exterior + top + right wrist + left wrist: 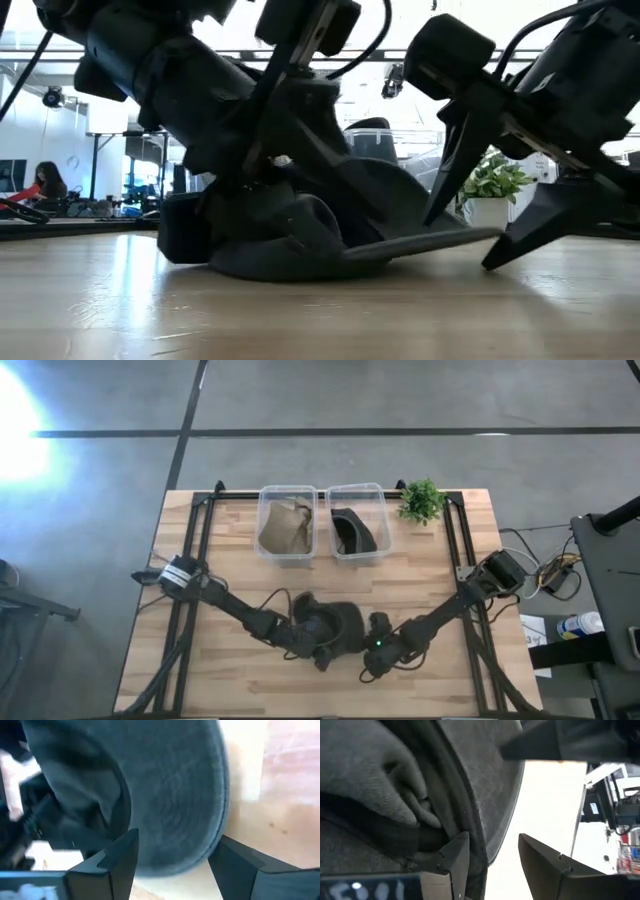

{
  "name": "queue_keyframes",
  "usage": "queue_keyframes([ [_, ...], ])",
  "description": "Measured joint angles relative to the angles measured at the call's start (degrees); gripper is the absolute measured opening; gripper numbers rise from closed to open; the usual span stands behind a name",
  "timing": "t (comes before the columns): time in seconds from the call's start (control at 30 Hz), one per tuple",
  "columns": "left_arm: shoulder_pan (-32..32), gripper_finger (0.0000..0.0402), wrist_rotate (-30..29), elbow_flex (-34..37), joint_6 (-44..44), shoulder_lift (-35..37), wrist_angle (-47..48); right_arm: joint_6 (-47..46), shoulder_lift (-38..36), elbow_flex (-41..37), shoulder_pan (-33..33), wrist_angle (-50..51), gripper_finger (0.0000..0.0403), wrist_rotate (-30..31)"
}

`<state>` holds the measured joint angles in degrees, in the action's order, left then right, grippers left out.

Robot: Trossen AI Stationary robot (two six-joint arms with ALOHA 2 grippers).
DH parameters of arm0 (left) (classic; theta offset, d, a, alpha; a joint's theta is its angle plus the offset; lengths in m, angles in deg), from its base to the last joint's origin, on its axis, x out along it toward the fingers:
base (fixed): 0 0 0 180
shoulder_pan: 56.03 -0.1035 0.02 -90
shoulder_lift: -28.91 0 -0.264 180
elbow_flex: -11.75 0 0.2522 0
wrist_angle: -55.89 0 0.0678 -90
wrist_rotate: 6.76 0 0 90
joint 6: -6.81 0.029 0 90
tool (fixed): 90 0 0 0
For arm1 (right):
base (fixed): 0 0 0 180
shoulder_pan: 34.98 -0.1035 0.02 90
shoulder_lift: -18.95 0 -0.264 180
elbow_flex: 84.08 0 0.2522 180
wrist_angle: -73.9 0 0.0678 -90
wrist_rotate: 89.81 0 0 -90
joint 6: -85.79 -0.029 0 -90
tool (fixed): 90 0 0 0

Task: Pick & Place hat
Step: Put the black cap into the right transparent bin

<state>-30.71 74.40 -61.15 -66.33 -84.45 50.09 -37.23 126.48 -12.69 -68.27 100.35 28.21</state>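
Observation:
A dark cap (340,622) lies on the table near the middle of its near half. Its crumpled crown is toward the left and its brim (430,238) sticks out to the right, just above the wood. My left gripper (322,650) is open at the crown side; the brim's edge (512,795) runs between its fingers. My right gripper (376,640) is open and points down. Its fingers stand on either side of the brim's free end (185,815); I cannot tell whether they touch it. My left gripper has one finger (456,857) against the cap's cloth where the crown meets the brim (470,820). The other finger (555,865) stands clear over the bare table. The cap rests on the table by its crown.
Two clear bins stand at the far middle: the left bin (287,520) holds a tan hat and the right bin (357,520) a dark hat. A small green plant (421,500) stands at the far right. Dark frame rails run along both table sides.

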Motion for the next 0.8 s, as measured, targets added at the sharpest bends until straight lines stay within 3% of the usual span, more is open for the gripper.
queue_keyframes([
  [0.27, 0.0, 0.0163, 2.0, -4.5, 7.3, -2.4, 0.2, 2.3, 0.0, -0.5, 1.2, 0.6, 0.0176, 2.3],
  [0.6, -0.2, 0.0163, -4.2, -4.3, 12.1, 2.3, 6.1, 6.2, -1.4, -0.4, 1.1, 2.1, 0.0027, 2.6],
  [0.8, -0.2, 0.0163, -6.2, -4.3, 16.5, 9.0, 9.0, 13.3, -7.1, -0.4, 1.1, 9.1, 0.0015, 3.4],
])
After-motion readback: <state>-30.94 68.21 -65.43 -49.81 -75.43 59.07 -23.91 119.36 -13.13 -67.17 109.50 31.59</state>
